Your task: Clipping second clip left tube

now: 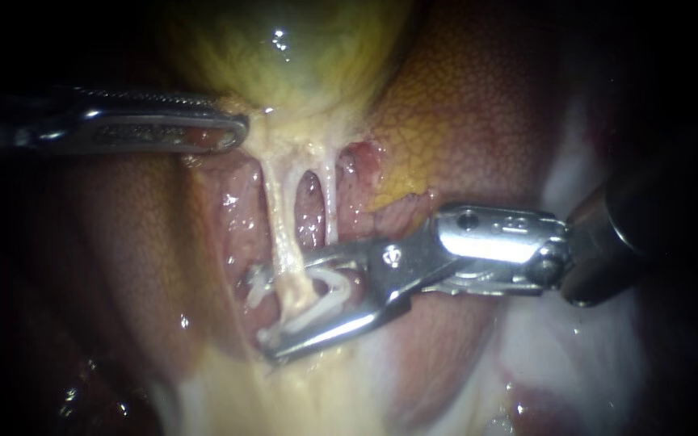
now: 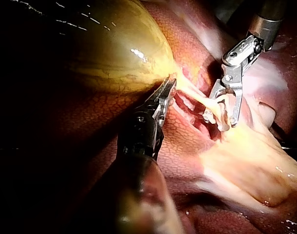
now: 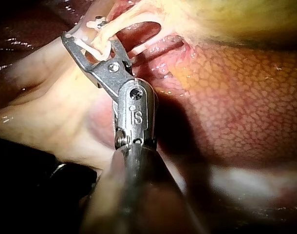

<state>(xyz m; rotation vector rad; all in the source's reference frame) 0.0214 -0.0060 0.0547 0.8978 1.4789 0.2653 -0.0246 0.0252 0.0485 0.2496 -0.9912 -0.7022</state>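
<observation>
1. Looking through the endoscope, I see my left instrument (image 1: pixel 232 129) come in from the left, its tip at the pale tissue (image 1: pixel 272 133) just under the gallbladder (image 1: pixel 309 56).
2. Its jaws lie narrow, pinched on that pale tissue; the left wrist view shows the same grip right at the gallbladder's base.
3. Two thin pale tubes run down from that tissue side by side, the left tube (image 1: pixel 279 218) thicker than the right tube (image 1: pixel 330 198), with reddish tissue between them.
4. My right instrument (image 1: pixel 288 307) enters from the right and reaches across to the lower part of the left tube.
5. Its jaws stand fairly wide apart and carry a white clip (image 1: pixel 334 278) that lies against both of them.
6. The left tube passes between the jaws, inside the mouth of the clip, which is not pressed flat.
7. The right tube passes out of sight behind the upper jaw and is not between the jaws.
8. A small white piece (image 1: pixel 256 281) shows just beside the left tube, on the side away from the right instrument; I cannot tell what it is.
9. The liver (image 1: pixel 478 113), mottled orange-brown, lies behind and beside the tubes.
</observation>
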